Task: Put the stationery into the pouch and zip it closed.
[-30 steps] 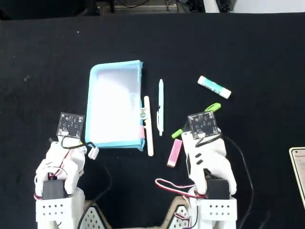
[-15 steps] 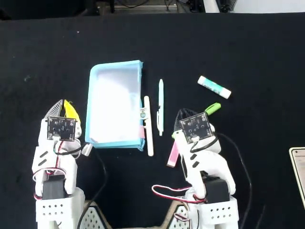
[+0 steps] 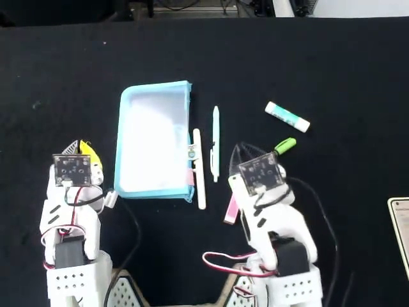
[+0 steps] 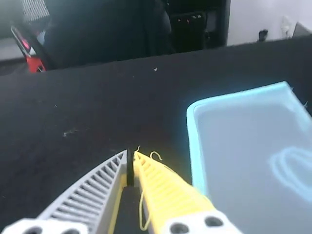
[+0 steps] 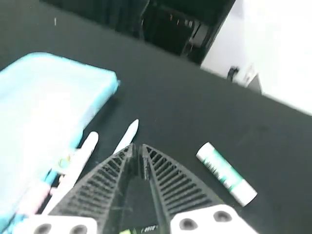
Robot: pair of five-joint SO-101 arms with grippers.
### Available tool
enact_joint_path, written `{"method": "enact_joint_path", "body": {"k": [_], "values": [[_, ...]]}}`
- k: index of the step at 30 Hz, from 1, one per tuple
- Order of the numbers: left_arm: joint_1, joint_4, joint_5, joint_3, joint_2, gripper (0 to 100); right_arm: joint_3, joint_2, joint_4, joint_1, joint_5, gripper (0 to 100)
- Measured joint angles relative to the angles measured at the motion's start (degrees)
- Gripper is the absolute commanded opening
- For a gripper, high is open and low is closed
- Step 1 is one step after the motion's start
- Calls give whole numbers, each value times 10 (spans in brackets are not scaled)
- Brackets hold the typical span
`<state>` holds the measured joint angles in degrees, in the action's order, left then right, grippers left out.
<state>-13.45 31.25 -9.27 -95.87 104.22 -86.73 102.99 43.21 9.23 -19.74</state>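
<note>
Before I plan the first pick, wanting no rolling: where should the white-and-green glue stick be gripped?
Probably mid-barrel, from straight above, jaws across the narrow width: the white-and-green glue stick lies flat and slanted on the black table, with bare surface along both long sides.

- The table [image 3: 358,77] has a black, matt cover that looks like cloth.
- The pouch [image 3: 153,144] has a smooth, pale blue face with a slight sheen.
- The left tool [image 4: 130,156] is ribbed plastic, grey and yellow.
- The right tool [image 5: 137,147] is ribbed, matt black plastic.
- The glue stick [image 3: 287,117] looks like smooth plastic.
</note>
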Motion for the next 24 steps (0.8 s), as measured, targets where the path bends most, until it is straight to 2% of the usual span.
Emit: {"method": "enact_joint_path", "body": {"k": [3,11,15,20,24], "values": [[0,0,33,0,0,30,54,0,4,0,0,12],[0,17,41,0,0,30,168,0,-16,30,0,12],[0,19,42,0,0,30,188,-12,-17,85,3,12],[0,19,42,0,0,30,179,-121,-17,148,5,12],[0,19,42,0,0,30,118,-214,-17,215,5,12]]}}
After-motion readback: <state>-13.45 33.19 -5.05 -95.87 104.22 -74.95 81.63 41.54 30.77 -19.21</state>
